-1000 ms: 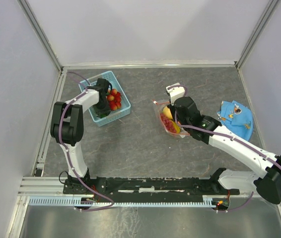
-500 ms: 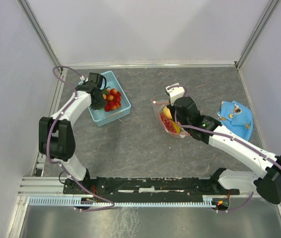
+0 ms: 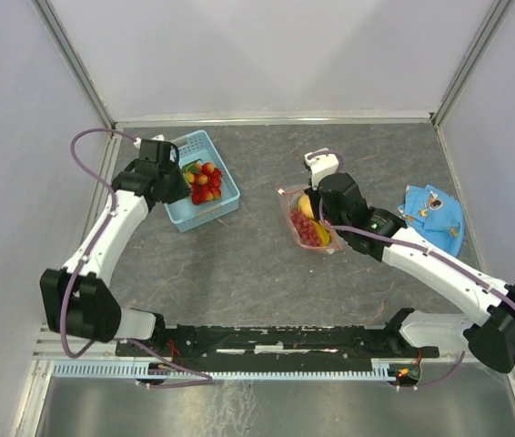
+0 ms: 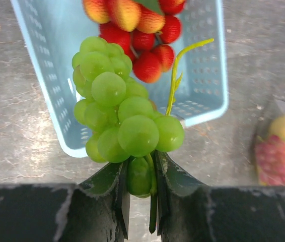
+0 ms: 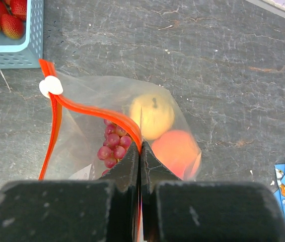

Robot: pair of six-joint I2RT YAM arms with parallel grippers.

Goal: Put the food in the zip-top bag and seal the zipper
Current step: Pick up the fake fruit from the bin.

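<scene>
The green grapes [image 4: 125, 121] sit in the left claw [image 4: 141, 174], which pinches the bunch at its lower end, one grape squeezed between the two fingers and a thin green stalk sticking up beside it. Behind the bunch is a light blue basket [image 4: 31, 70] with red strawberries [image 4: 147, 65] lying in it. In the overhead view this claw is at the basket's left side.

The clear bag [image 5: 82, 131] lies on the tabletop well to the right of the basket, mouth towards it. The right claw [image 5: 140, 151] is pressed together on the red-orange zipper [image 5: 92, 112], pinching the strip partway along. A small white slider [image 5: 50, 85] sits at the strip's far corner. Inside the bag are a yellow fruit [image 5: 151, 113], an orange peach [image 5: 175, 148] just beside it, and a cluster of small dark red berries [image 5: 113, 146] near the mouth.

A blue cloth [image 3: 435, 218] lies near the right edge, apart from the bag. The tabletop [image 3: 257, 264] is dark grey with a cracked, stone-like pattern. Pale grey walls [image 3: 267, 55] close it in on the left, the far side and the right.
</scene>
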